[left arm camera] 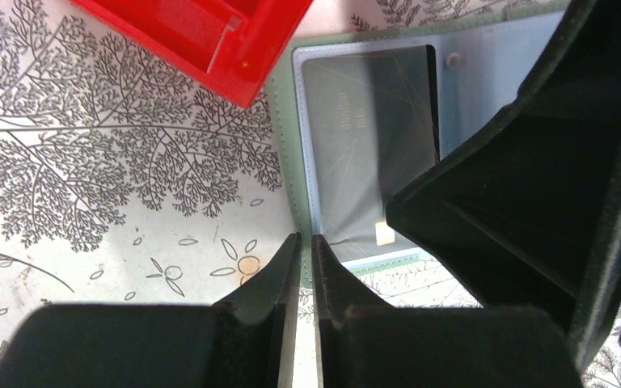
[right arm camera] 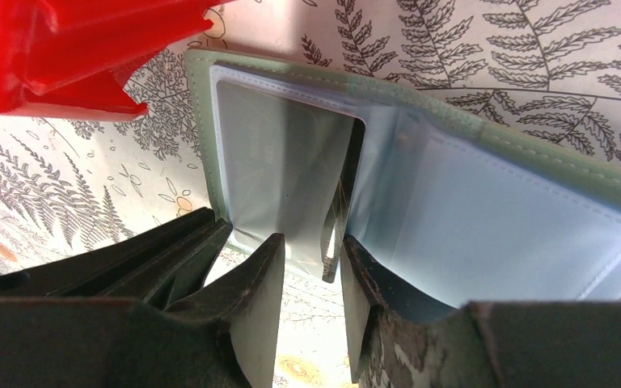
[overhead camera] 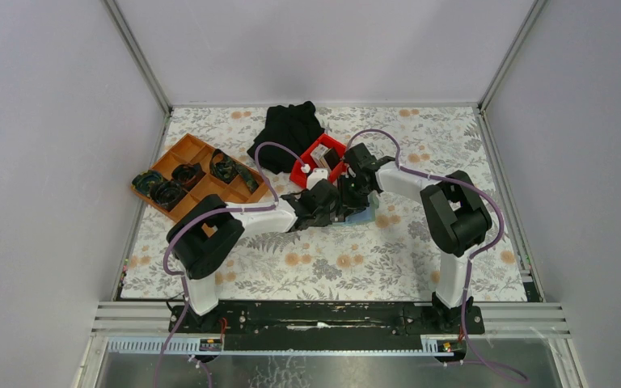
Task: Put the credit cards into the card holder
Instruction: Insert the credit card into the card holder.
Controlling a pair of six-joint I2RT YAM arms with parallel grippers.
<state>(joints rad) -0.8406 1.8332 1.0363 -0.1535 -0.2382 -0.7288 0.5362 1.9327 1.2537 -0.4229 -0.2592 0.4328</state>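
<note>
The card holder [right arm camera: 493,210] lies open on the floral table, grey-green outside and pale blue inside. A dark grey credit card [left arm camera: 372,137] with a gold chip sits in one of its clear sleeves. My left gripper [left arm camera: 306,239] is shut on the holder's green edge [left arm camera: 291,145] at the near corner. My right gripper [right arm camera: 313,240] is open, its fingers on either side of the card's lower corner [right arm camera: 333,250], with a gap on the left side. From above, both grippers meet over the holder [overhead camera: 361,217] at the table's middle. Other cards show in the red bin.
A red plastic bin [overhead camera: 319,160] stands just behind the holder, its corner close to the holder's far edge [left arm camera: 194,32]. An orange compartment tray [overhead camera: 198,178] with dark items sits at the left. A black cloth [overhead camera: 291,129] lies at the back.
</note>
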